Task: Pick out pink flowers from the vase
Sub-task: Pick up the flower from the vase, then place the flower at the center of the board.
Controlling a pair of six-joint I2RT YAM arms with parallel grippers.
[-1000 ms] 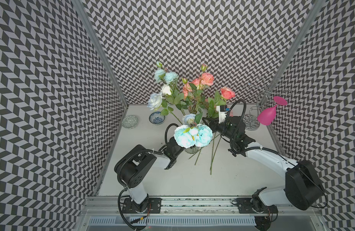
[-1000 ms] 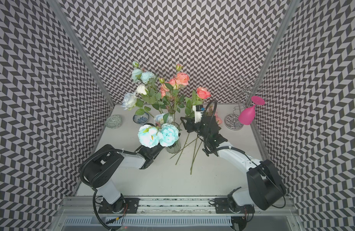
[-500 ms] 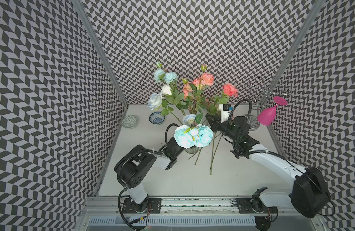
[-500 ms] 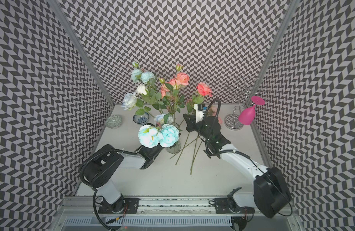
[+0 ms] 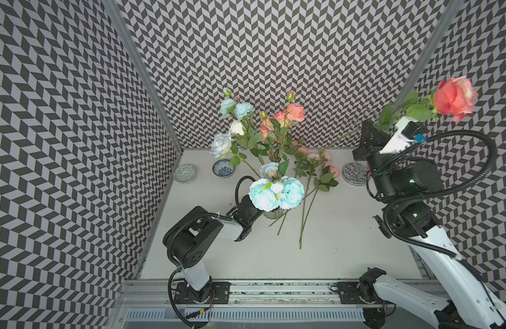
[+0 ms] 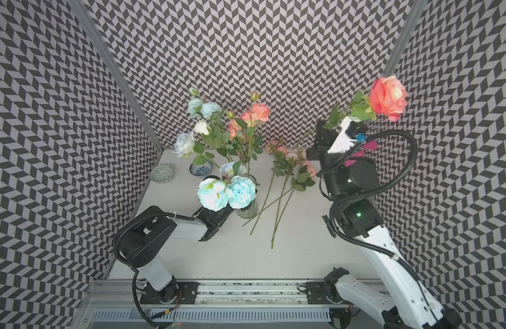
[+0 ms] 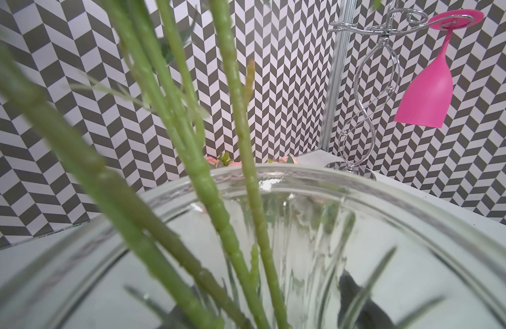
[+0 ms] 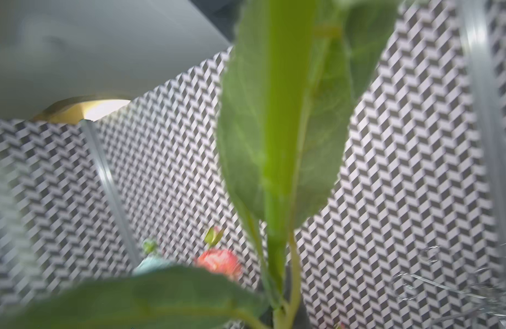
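Note:
My right gripper (image 5: 370, 128) (image 6: 324, 129) is raised high at the right and is shut on the green stalk of a coral-pink rose (image 5: 454, 98) (image 6: 388, 95). Its leaves (image 8: 277, 136) fill the right wrist view. The stalk's lower end hangs free, clear of the vase. More pink flowers (image 5: 294, 113) (image 6: 259, 111) stand in the clear ribbed vase (image 5: 273, 213) (image 6: 246, 211) (image 7: 417, 228). Other pink flowers (image 5: 317, 159) (image 6: 291, 155) lie on the table. My left gripper is hidden under blue blooms and grips the vase. One dark finger (image 7: 360, 307) shows through the glass.
Pale blue and white blooms (image 5: 276, 193) (image 6: 227, 192) stay in the vase. Two small bowls (image 5: 185, 173) (image 5: 224, 168) sit at the back left. A chrome glass rack (image 5: 354, 173) (image 7: 363, 85) with a magenta wine glass (image 7: 428, 96) stands at the back right, behind my right arm.
My right gripper closed on the coral rose's stalk, then rose up and to the right, drawing the stem out of the vase. The left arm has not moved.

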